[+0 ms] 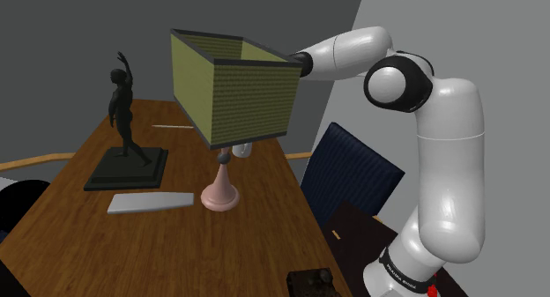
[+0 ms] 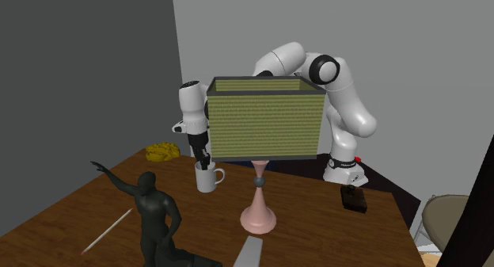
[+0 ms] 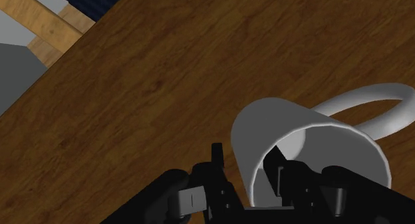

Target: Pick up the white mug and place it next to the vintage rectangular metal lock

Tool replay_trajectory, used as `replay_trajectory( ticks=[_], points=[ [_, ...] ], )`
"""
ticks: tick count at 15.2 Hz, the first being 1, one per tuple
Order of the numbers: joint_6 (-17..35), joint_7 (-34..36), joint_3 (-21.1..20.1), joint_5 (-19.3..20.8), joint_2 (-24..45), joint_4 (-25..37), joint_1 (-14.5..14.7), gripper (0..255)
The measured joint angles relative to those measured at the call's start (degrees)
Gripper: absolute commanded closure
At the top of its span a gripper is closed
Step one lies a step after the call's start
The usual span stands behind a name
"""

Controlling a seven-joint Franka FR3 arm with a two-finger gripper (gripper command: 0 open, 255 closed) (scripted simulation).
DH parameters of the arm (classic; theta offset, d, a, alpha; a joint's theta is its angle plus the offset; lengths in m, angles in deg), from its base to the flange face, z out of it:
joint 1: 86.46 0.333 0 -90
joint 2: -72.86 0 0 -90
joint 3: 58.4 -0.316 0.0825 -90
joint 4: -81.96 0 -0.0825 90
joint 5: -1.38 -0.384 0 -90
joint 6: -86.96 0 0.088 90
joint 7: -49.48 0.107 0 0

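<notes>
White mug [image 3: 299, 129] stands upright by the surface's [image 3: 133, 90] edge nearest my stand; my claw [image 3: 244, 159] straddles its wall, fingers apart, one inside, ready to pinch.

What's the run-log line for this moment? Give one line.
phase: pre-grasp | gripper: open, astride white mug wall | white mug: upright on table | lock: on table, apart
</notes>
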Motion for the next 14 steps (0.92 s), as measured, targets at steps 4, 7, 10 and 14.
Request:
replay_trajectory(
  ticks=[4,7,10,14],
  points=[
    [0.0,0.0,0.0,0.0,0.0,0.0,0.0,255],
    [0.0,0.0,0.0,0.0,0.0,0.0,0.0,255],
    [-0.8,0.1,0.0,0.0,-0.3,0.5,0.0,255],
    [-3.2,0.2,0.0,0.1,-1.5,1.7,0.1,255]
  ],
)
